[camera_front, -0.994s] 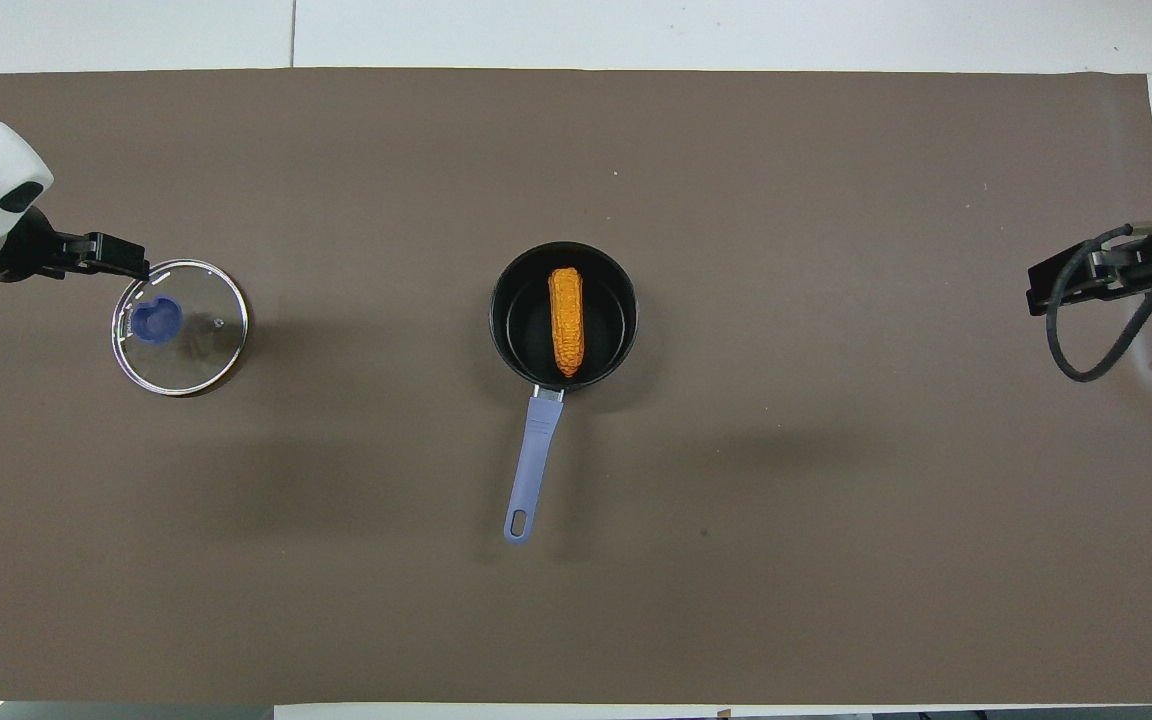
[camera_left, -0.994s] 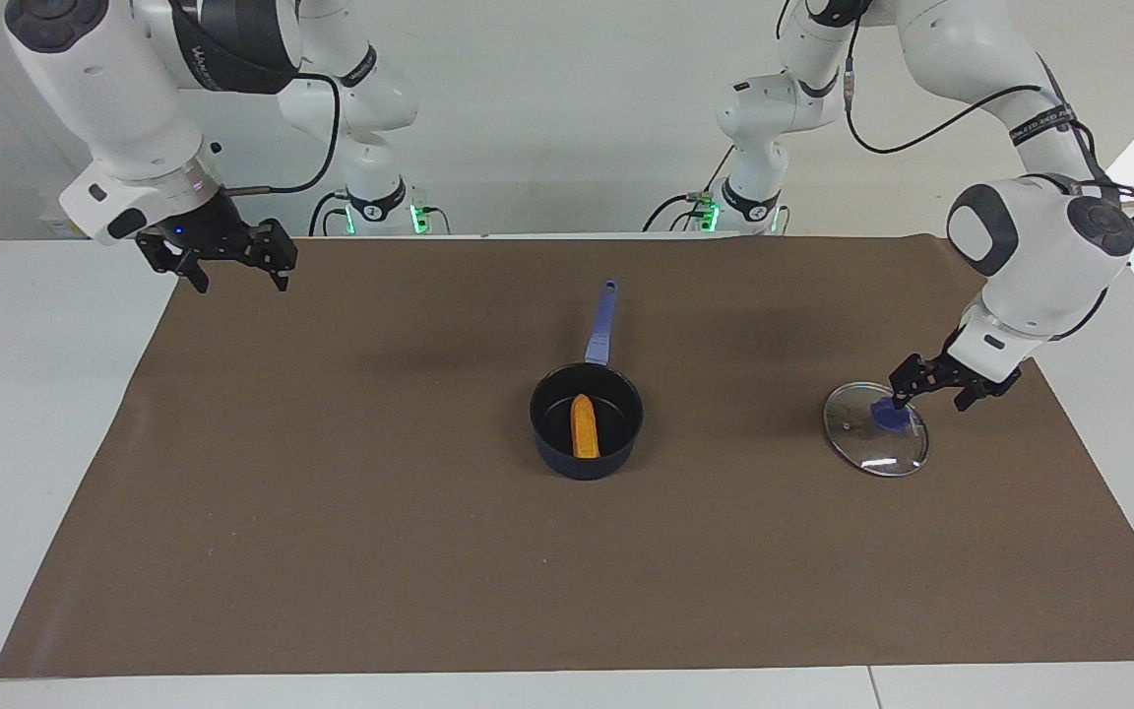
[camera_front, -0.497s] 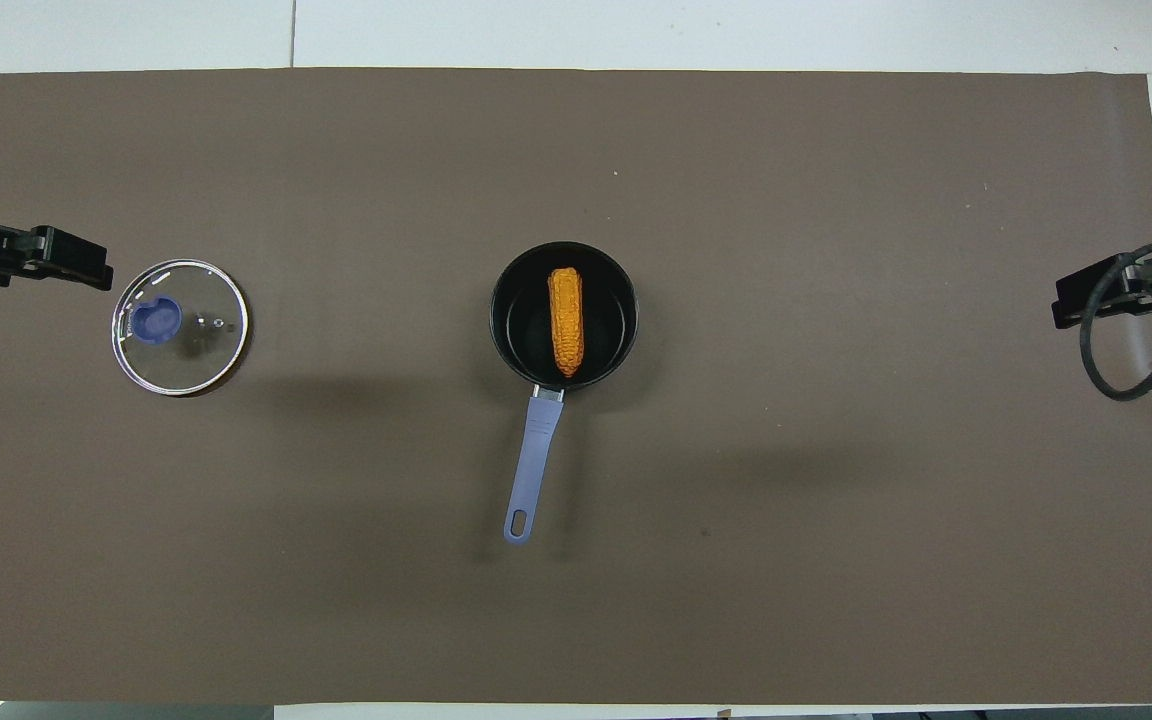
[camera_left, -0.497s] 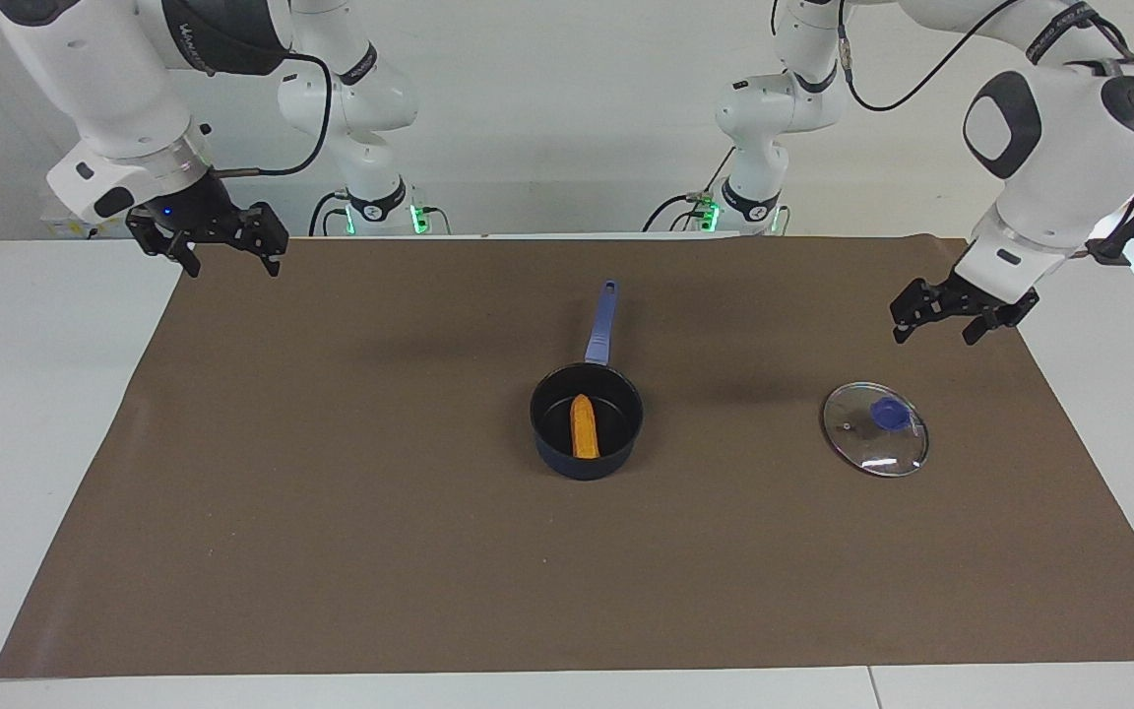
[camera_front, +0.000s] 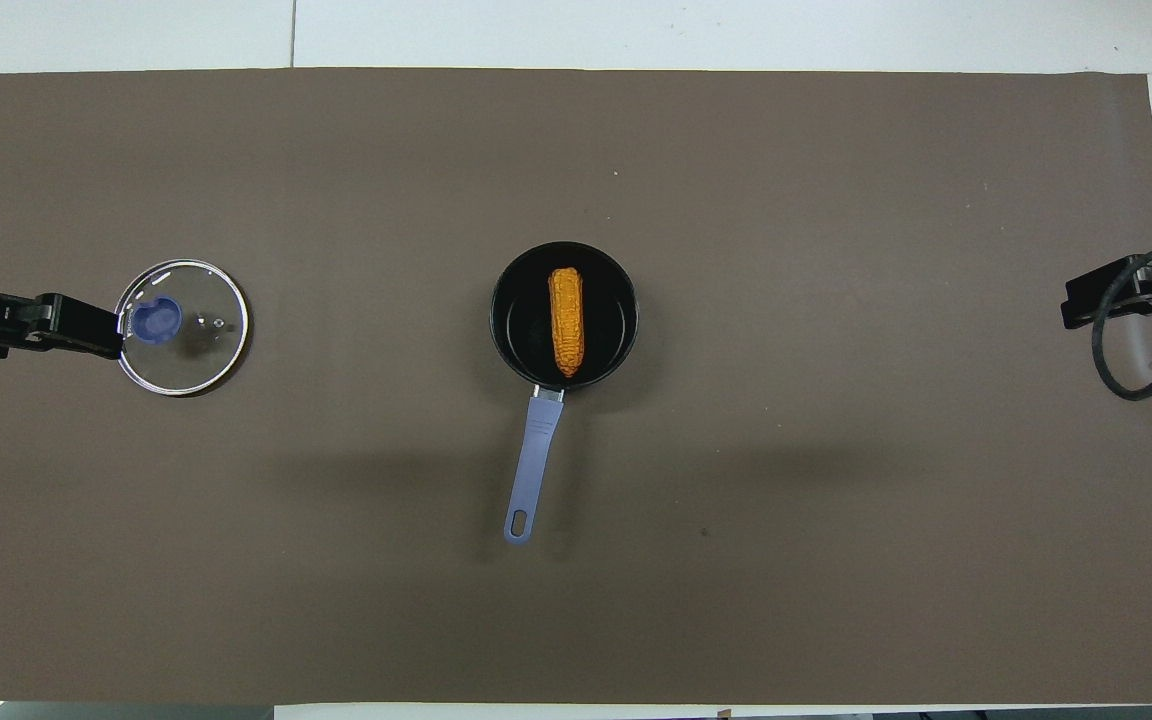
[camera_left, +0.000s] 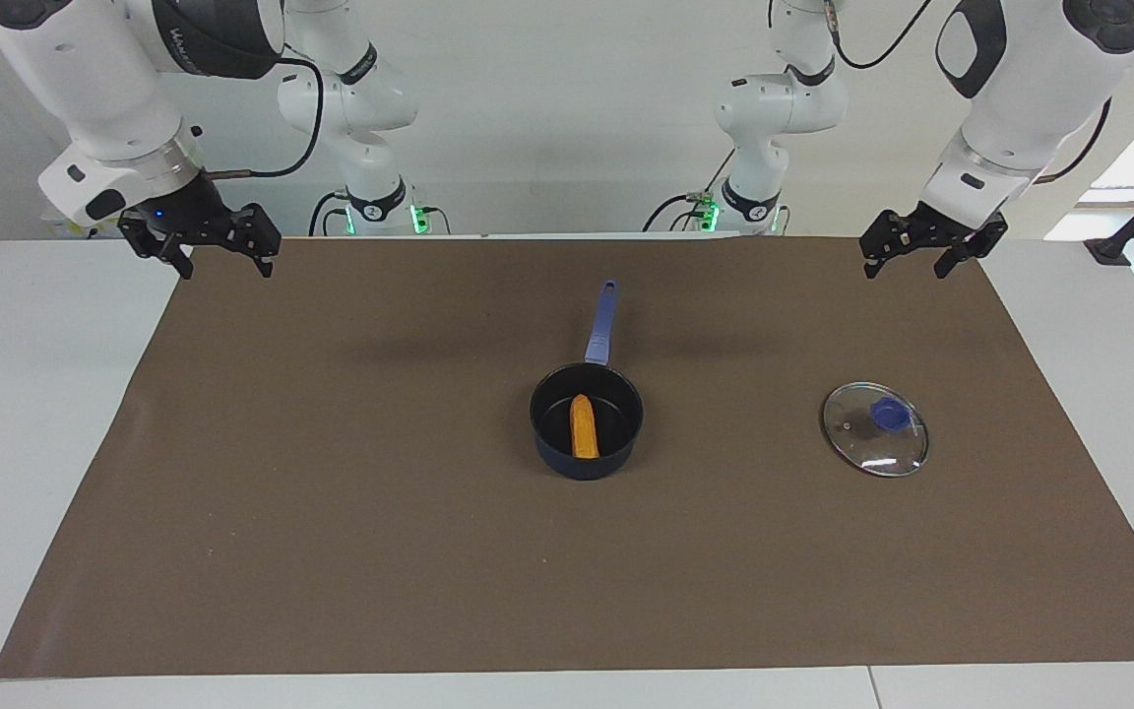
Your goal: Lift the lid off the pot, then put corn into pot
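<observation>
Corn [camera_left: 583, 426] lies in the pot [camera_left: 587, 421] near the middle of the brown mat [camera_left: 331, 492]. From the facing view you see only the top of the bumpy orange cob; the dark pot wall hides the rest. The pot's long blue handle points toward the robots. The round glass lid [camera_left: 875, 429] with its blue knob lies flat on the mat toward the left arm's end. Your left gripper [camera_left: 924, 249] hangs in the air over the mat's end by the lid, jaws spread, holding nothing. Your right gripper [camera_left: 200, 243] hangs over the mat's other end, jaws spread too.

From the overhead view, both grippers are cut off at the sides. The left gripper [camera_front: 61, 324] looks like it covers the lid's [camera_front: 186, 340] rim, but it is high above it. You see the right gripper [camera_front: 1126, 297] only partly, with a black cable looped in front. The corn [camera_front: 566, 320] shows whole in the pot [camera_front: 516, 330].
</observation>
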